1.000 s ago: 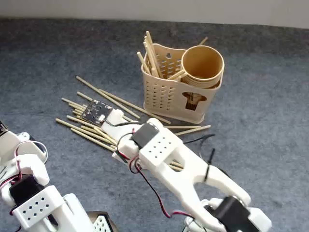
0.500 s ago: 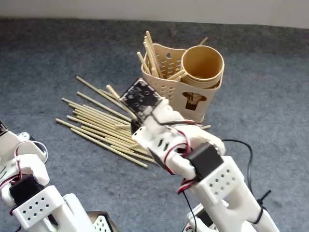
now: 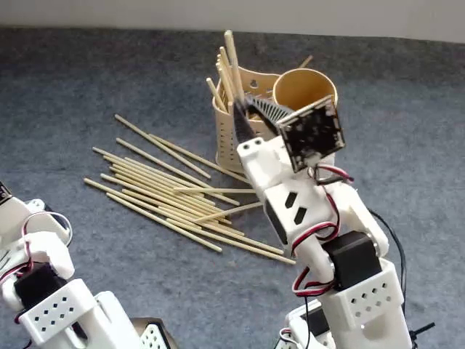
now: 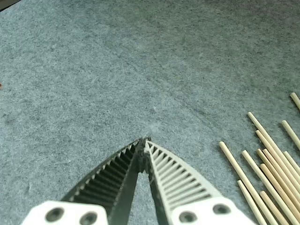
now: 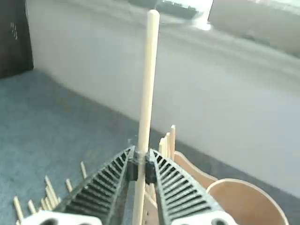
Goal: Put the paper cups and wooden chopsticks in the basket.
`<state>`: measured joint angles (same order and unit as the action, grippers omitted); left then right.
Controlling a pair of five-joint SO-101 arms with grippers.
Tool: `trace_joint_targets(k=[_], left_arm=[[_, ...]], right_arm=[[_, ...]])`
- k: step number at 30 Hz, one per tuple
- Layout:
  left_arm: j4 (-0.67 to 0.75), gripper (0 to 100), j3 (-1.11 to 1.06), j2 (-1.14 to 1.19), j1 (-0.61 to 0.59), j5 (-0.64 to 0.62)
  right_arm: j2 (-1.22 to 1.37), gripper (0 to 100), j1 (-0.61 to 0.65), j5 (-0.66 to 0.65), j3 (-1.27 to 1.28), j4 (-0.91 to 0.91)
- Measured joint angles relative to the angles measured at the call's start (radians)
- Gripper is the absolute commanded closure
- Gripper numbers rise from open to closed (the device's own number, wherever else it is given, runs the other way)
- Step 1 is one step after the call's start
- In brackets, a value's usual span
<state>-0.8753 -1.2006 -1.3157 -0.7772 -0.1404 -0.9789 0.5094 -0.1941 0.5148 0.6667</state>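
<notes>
Right tool (image 5: 140, 161): fingers closed on one pale wooden chopstick (image 5: 149, 70), held upright above the beige perforated plastic basket (image 3: 225, 149). A tan paper cup (image 3: 305, 91) stands in the basket's right side. Loose wooden chopsticks (image 3: 160, 193) lie on the grey desk (image 3: 73, 87), left of the basket. Left tool (image 4: 144, 141): closed, holding nothing, above the desk.
</notes>
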Motion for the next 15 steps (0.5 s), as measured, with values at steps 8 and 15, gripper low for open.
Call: trace_joint_targets(k=[8,15], left_arm=[[0.000,99,0.000,0.000,0.002,0.000],[0.000,99,0.000,0.000,0.002,0.000]], right_arm=[[0.000,99.5,-0.006,0.003,0.000,-0.341],[0.014,99.5,-0.006,0.003,0.037,-0.534]])
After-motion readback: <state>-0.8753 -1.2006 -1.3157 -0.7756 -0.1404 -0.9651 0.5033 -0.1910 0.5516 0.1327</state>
